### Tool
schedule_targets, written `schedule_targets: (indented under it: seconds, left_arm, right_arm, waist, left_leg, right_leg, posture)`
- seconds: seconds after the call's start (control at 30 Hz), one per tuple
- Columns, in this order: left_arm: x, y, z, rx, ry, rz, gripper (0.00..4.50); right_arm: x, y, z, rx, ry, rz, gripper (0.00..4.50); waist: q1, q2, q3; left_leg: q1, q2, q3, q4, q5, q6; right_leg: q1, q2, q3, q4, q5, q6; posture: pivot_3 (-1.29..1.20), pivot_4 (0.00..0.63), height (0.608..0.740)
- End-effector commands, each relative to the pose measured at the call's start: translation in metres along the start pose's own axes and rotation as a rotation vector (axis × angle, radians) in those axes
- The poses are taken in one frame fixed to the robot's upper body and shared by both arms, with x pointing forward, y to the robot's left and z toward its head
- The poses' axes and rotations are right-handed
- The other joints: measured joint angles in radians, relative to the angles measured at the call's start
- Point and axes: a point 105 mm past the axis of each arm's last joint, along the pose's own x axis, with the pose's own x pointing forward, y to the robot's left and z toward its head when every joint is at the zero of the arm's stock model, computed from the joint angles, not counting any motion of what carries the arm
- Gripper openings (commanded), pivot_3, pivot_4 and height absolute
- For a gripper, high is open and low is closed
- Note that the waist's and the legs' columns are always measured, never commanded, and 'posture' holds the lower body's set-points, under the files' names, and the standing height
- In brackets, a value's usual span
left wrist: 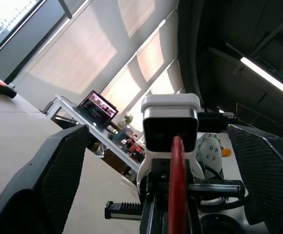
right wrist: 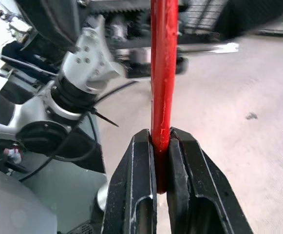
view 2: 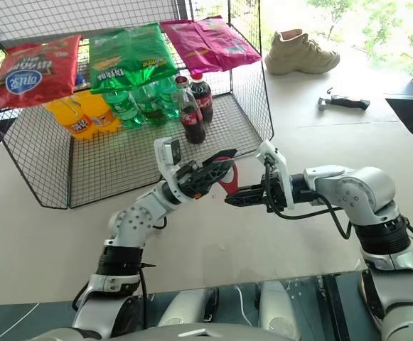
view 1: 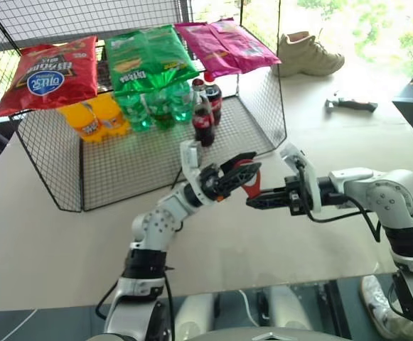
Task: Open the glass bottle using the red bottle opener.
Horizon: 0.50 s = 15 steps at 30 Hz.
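Handover of the red bottle opener [right wrist: 163, 73] looks just done, mid-air above the table [view 1: 43, 234], in front of the wire rack [view 1: 263, 106]. The right claw [view 2: 229, 199] is clamped tight on the opener's handle; right wrist view shows both fingers pinching the red strip with no gap. The left claw [view 1: 243, 172] has its jaws spread wide on either side of the opener's head w/o touching it, so it grips nothing; left wrist view shows the red edge standing free between the two black fingers [left wrist: 44, 185].

The glass bottle [view 1: 204, 122] stands upright inside the rack, at the rack's front right part, just in front of a wider plastic cola bottle [view 1: 214, 99], w/ green bottles [view 1: 153, 106] beside it and orange ones [view 1: 92, 119] further along. Chip bags [view 1: 149, 60] lie on the rack's top. Cap cannot be made out clearly, but nothing suggests it is off; bottle is untouched and well apart from both claws.

Judged progress: early-to-mid. Opener is picked up and sits in the right claw. Still left: left claw to clear the opener, bottle to be reached and prob. steadied by the free left claw, opener head to be hooked under the crown cap, cap to be levered off. Main work not yet begun.

A black-handled tool [view 1: 352, 105] lies on the table far right of the rack, near a shoe [view 1: 307, 55]; neither matters here.
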Motion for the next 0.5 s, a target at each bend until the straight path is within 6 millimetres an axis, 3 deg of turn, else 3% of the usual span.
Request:
schedule_targets:
  seconds: [0.03, 0.17, 0.27, 0.5]
  left_arm:
    - [-0.017, -0.013, 0.002, 0.077, 0.065, 0.023, 4.45]
    - [-0.043, -0.007, -0.004, 0.146, 0.133, 0.154, 4.45]
    - [-0.055, 0.006, 0.003, 0.293, 0.122, 0.287, 4.45]
    - [-0.067, 0.040, 0.057, 0.808, -0.037, 0.611, 4.45]
  right_arm:
    - [-0.022, -0.027, 0.012, -0.056, -0.120, -0.216, 0.00]
    - [-0.037, -0.046, 0.021, -0.192, -0.226, -0.411, 0.00]
    - [-0.046, -0.051, 0.031, -0.290, -0.303, -0.524, 0.00]
    - [-0.061, -0.050, 0.062, -0.582, -0.452, -0.766, 0.00]
  waist:
    - [-0.004, 0.000, 0.000]
    - [-0.001, 0.001, 0.000]
    - [0.004, 0.001, 0.000]
    - [0.021, 0.001, 0.000]
  left_leg:
    - [0.000, 0.000, 0.000, 0.000, 0.000, 0.000]
    - [0.000, 0.000, 0.001, -0.001, 0.000, 0.000]
    - [0.001, 0.000, 0.001, -0.001, 0.000, 0.000]
    - [0.001, 0.000, 0.002, 0.000, 0.000, -0.001]
  right_leg:
    - [0.000, 0.000, 0.000, 0.000, 0.000, 0.000]
    - [-0.001, 0.000, 0.002, 0.000, 0.000, 0.000]
    - [-0.001, 0.000, 0.002, 0.000, 0.000, 0.000]
    - [-0.001, 0.000, 0.003, 0.000, 0.000, 0.000]
  posture:
    - [0.00, 0.150, 0.740]
    - [0.00, 0.150, 0.740]
    - [0.00, 0.150, 0.740]
    - [0.00, 0.150, 0.740]
